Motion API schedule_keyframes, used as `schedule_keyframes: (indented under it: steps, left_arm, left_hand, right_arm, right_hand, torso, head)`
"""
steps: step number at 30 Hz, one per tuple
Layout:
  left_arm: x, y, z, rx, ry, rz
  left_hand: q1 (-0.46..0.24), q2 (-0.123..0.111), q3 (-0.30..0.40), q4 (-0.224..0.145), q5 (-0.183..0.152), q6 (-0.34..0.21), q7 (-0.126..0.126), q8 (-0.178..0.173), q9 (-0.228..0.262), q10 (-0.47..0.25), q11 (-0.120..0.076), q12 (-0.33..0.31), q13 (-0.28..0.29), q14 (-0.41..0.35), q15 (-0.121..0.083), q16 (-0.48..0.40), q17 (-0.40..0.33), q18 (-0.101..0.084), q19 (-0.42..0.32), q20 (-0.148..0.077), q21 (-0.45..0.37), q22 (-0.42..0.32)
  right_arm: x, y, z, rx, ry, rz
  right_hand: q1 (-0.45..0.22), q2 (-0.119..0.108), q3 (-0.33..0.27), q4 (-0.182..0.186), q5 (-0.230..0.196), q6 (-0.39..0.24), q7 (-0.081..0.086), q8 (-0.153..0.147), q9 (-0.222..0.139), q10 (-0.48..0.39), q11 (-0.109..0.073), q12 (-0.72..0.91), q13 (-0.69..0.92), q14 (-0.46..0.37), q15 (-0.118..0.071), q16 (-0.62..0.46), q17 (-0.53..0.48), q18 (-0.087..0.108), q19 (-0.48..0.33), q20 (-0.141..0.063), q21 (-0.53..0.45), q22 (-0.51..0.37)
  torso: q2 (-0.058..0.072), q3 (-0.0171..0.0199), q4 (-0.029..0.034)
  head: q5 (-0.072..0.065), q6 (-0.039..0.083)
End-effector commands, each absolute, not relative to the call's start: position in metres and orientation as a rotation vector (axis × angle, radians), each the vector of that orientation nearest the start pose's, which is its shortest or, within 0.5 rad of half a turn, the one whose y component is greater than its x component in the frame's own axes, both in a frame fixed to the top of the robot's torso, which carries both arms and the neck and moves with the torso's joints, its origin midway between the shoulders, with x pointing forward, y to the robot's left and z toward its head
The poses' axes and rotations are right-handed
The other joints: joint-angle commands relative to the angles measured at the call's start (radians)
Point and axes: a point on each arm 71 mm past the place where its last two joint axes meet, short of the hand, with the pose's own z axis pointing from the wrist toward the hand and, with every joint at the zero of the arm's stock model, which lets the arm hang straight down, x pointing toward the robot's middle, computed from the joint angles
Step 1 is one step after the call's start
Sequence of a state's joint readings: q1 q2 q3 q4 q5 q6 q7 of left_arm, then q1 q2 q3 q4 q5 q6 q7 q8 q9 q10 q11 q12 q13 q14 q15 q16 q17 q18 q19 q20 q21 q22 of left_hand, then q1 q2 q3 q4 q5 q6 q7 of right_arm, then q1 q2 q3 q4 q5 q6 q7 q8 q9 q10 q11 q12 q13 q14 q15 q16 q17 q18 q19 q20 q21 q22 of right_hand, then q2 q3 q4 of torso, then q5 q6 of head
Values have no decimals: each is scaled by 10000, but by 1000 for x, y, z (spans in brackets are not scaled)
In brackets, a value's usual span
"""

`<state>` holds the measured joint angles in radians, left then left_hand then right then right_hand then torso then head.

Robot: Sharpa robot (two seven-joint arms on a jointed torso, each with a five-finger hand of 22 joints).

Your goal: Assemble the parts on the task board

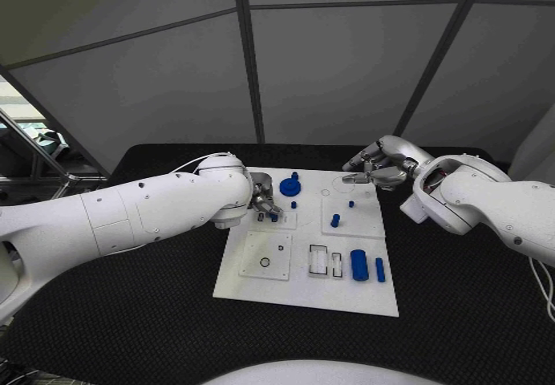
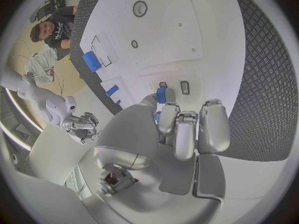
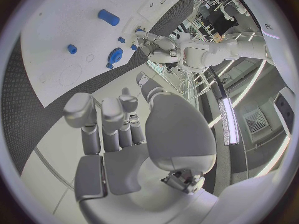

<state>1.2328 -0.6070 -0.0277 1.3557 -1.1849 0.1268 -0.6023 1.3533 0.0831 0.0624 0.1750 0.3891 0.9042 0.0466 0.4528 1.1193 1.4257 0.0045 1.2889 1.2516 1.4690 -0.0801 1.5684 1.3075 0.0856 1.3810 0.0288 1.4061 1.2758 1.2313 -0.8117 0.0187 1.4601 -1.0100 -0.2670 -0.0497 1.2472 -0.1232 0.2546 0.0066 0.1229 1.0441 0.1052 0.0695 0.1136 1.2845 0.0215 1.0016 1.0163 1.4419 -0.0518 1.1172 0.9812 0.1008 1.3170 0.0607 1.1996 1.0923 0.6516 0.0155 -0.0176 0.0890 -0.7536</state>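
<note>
One board (image 1: 303,290). Blue parts in head view: one disc (image 1: 290,188), one large cylinder, several pegs (image 1: 358,265). Two hands (image 1: 264,205).

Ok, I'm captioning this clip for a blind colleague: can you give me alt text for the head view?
A white task board lies on a black table, and the robot's left hand reaches down to a small blue part on it. The right hand hovers at the board's far edge; a blue disc, pegs and a blue cylinder sit on the board.

Black table (image 1: 139,321) under board; grey wall panels (image 1: 335,64) behind.
</note>
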Motion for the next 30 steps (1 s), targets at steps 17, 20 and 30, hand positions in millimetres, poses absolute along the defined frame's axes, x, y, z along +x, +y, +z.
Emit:
schedule_keyframes:
  steps: [17, 20, 30]
  left_arm:
    - [508, 149, -217, -591, 22801, -2891]
    - [508, 149, -217, -600, 22811, -2863]
    - [509, 145, -218, -539, 22853, -2881]
  left_hand:
    - [-161, -32, 1448, -1285, 34, 197, -124, 33, 83, 573, -365, 911, 2305, 1018, -52, 24, 2633, -186, 16, -7, 14, -23]
    - [-161, -32, 1448, -1285, 34, 197, -124, 33, 83, 573, -365, 911, 2305, 1018, -52, 24, 2633, -186, 16, -7, 14, -23]
    - [-344, -115, 1604, -1319, 5, 220, -123, 21, 145, 584, -355, 917, 2318, 1018, -46, 24, 2633, -184, 10, -1, 2, -22]
  right_arm:
    - [511, -202, -157, 2387, 17291, 9001]
    - [511, -202, -157, 2388, 17290, 9000]
    - [511, -202, -157, 2376, 17289, 9014]
  right_hand:
    - [-127, 18, 16, -29, 67, -81, 0, -50, -11, -42, -3, -40, 3, 36, 12, -35, 16, 64, -8, 4, -32, 3]
    - [-132, 22, 18, -28, 67, -80, 0, -49, -11, -40, -3, -37, 4, 38, 12, -35, 20, 63, -3, 4, -30, 6]
    - [-132, 22, 18, -28, 67, -80, 0, -49, -11, -40, -3, -37, 4, 38, 12, -35, 20, 63, -3, 4, -30, 6]
  torso:
    - [-2, -1, 3]
    - [3, 1, -1]
    - [5, -3, -9]
  head:
    - [8, -5]
    - [18, -3]
    - [30, -4]
